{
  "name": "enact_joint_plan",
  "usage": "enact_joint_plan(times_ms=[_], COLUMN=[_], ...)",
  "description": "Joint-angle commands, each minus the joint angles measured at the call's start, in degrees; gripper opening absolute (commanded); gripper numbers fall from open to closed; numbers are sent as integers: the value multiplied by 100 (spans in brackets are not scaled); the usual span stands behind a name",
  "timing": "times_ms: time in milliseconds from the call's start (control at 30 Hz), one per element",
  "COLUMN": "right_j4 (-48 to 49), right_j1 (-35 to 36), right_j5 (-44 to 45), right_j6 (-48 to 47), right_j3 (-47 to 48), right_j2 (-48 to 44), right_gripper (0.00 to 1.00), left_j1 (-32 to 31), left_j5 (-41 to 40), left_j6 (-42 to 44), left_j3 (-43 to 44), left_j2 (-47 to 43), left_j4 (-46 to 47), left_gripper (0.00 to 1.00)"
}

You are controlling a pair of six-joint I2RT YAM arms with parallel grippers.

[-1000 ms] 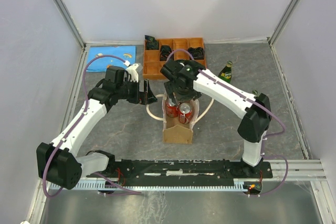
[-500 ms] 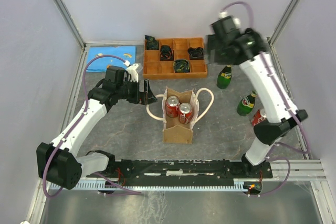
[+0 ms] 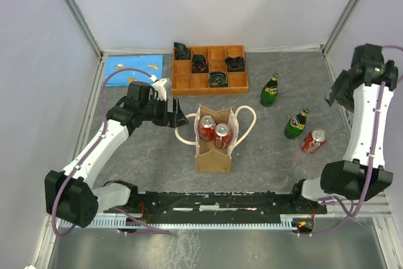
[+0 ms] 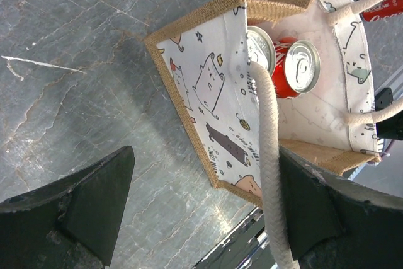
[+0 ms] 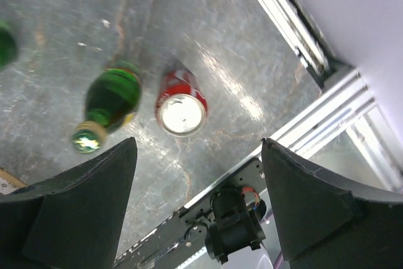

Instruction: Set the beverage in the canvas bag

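The canvas bag (image 3: 213, 157) stands upright on the grey table (image 3: 145, 155), just ahead of my two bases and about midway between them. Its mouth is open, and two red cans (image 3: 214, 131) stand side by side inside it, tops up and touching each other.

My left gripper (image 3: 179, 118) is held well above the table at the bag's left side, released, with its jaws spread wide and nothing clamped. In my left wrist view the bag's cat-printed outer wall (image 4: 214, 92) lies between my fingers, and one cream rope handle (image 4: 267, 130) runs down close to one of my fingers (image 4: 321, 200); whether it touches, I cannot tell. The two cans show past that wall, silver tops facing me.

My right gripper (image 3: 335, 96) is held high over the right edge of the table, well apart from the bag, also spread open and empty. Looking down through its fingers, I see a loose red can (image 5: 181, 102) on the table with a green bottle (image 5: 113, 99) just beside it, the two apart.

Farther back, a second green bottle (image 3: 271, 90) stands alone. Beyond the bag, an orange tray (image 3: 182, 83) with dark items in its compartments rests at the table's far edge, with a blue sheet (image 3: 132, 66) to its left.
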Motion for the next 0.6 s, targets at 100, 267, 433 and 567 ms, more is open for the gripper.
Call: enact_joint_plan(times_ms=[100, 267, 433, 567], right_j4=[537, 982, 1126, 1163], right_j1=[-1240, -1367, -1376, -1402], right_j5=[-1258, -1813, -1925, -2023], right_j6=[-160, 130, 244, 235], right_j3=[-1833, -2598, -2686, -2765], right_j2=[-306, -417, -346, -124], right_gripper=[87, 88, 90, 90], left_j1=[4, 14, 13, 13], left_j5=[266, 305, 316, 317], left_j6=[186, 168, 166, 155], left_j3=[-98, -159, -237, -314], left_j2=[-85, -57, -94, -132], left_j4=[374, 438, 445, 470], left_gripper=[95, 95, 95, 95])
